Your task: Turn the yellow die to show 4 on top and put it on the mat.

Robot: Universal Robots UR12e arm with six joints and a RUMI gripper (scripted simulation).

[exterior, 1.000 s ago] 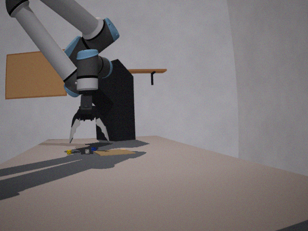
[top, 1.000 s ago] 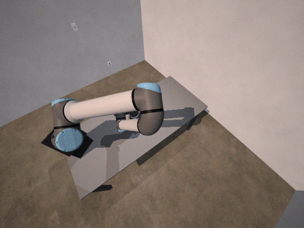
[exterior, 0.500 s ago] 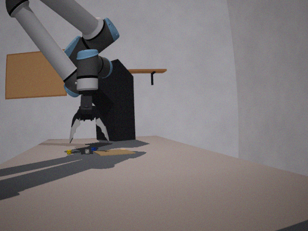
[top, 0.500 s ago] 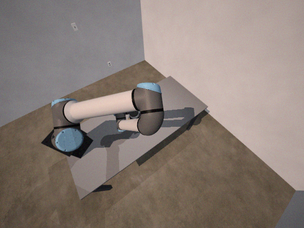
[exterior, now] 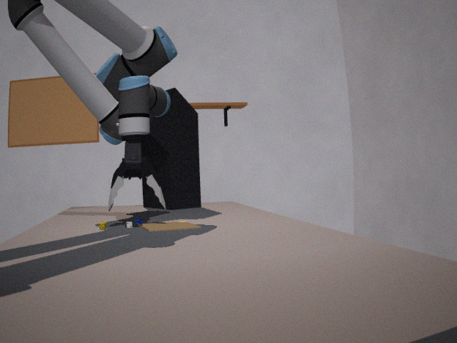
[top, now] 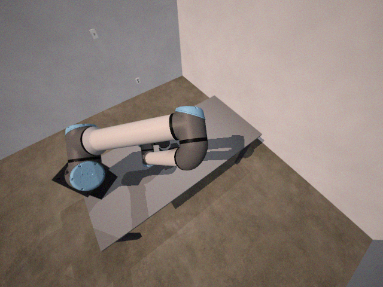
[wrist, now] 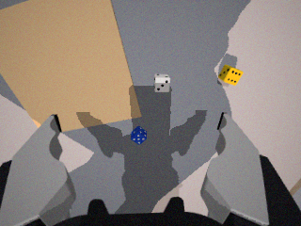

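Claw (exterior: 137, 209) (wrist: 140, 114) wide open, nothing held, above tabletop (top: 117, 204) (exterior: 258, 280). Yellow die (exterior: 102, 225) (wrist: 230, 75) off the mat (exterior: 171, 226) (wrist: 71, 61), white die (exterior: 128, 224) (wrist: 162, 83) between them. Wrist view crops mat's far side; arm (top: 133, 133) (exterior: 66, 62) hides dice from top.
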